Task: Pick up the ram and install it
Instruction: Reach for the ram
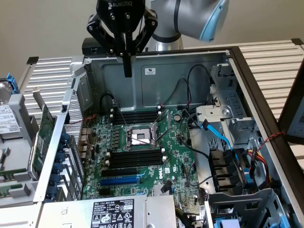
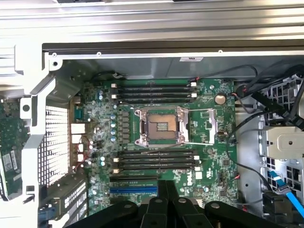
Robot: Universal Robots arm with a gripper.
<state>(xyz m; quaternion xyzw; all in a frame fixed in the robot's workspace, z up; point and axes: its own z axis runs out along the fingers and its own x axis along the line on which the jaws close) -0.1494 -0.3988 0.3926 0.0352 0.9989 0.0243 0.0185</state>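
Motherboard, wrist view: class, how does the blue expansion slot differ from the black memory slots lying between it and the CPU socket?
Colour: the blue expansion slot is bright blue; the memory slots are black. Length: the memory slots run longer than the blue expansion slot. Ends: the memory slots carry white latches; none is plain on the blue expansion slot. Both lie parallel on the green motherboard, empty.

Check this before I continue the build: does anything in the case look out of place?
The CPU socket sits bare, both its thin levers swung loose. A green circuit board stands on edge outside the case, on the exterior view's left.
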